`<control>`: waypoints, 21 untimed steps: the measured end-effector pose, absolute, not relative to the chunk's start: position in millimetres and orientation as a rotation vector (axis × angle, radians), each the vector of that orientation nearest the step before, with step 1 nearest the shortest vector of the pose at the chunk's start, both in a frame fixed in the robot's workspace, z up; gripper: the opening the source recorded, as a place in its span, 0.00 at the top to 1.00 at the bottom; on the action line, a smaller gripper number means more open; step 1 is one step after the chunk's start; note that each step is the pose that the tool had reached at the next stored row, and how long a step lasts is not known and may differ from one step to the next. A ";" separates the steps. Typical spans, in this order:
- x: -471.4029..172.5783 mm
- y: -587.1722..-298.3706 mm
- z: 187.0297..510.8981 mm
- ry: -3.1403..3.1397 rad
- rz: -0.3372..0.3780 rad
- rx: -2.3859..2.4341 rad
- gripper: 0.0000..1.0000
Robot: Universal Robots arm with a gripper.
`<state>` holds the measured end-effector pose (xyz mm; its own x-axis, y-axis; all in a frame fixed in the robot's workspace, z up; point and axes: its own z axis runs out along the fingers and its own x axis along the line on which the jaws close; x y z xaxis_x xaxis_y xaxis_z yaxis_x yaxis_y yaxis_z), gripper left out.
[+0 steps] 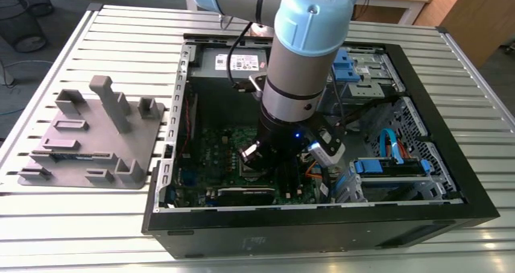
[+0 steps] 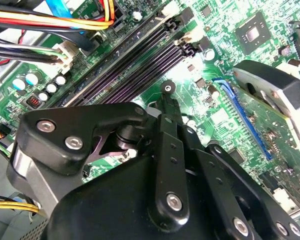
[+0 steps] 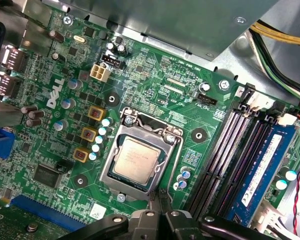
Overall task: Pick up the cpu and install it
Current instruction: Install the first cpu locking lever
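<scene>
Inside the open PC case (image 1: pixel 450 207), lying on a slatted metal table (image 1: pixel 64 225), the arm (image 1: pixel 302 62) reaches down w/ its gripper (image 1: pixel 269 158) low over the green motherboard (image 1: pixel 217 146) near the case's middle. The cpu (image 3: pixel 136 159) sits flat in the silver socket frame (image 3: pixel 162 137) in the first wrist view, metal top facing up, frame surrounding it on all sides; looks seated level, no tilt visible. The gripper (image 3: pixel 160 200) tips show just beside the socket frame's edge in that view, close together w/ nothing between them, not touching the chip. In the second wrist view the gripper (image 2: pixel 167 92) linkage is black, slim tips drawn nearly together, holding nothing, hanging over the board beside the dark RAM slots (image 2: pixel 135 60). A blue RAM stick (image 3: pixel 262 170) stands in a slot well apart from the socket, on the far side of the empty slots. Grey moulded tray (image 1: pixel 88 134) w/ upright posts rests on the table at the exterior view's left, outside the case. Orange, black and yellow cables (image 2: pixel 50 22) run along the board's edge.
</scene>
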<state>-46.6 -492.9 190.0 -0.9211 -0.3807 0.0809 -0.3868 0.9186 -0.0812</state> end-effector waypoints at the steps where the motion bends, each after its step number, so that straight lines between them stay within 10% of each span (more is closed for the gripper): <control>1: -46.6 -492.9 190.0 -3.015 0.147 0.604 0.89; 21: -45.7 -492.9 188.5 -3.015 0.147 0.604 0.89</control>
<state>-45.7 -492.9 188.5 -0.9212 -0.3807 0.0808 -0.3867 0.9187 -0.0808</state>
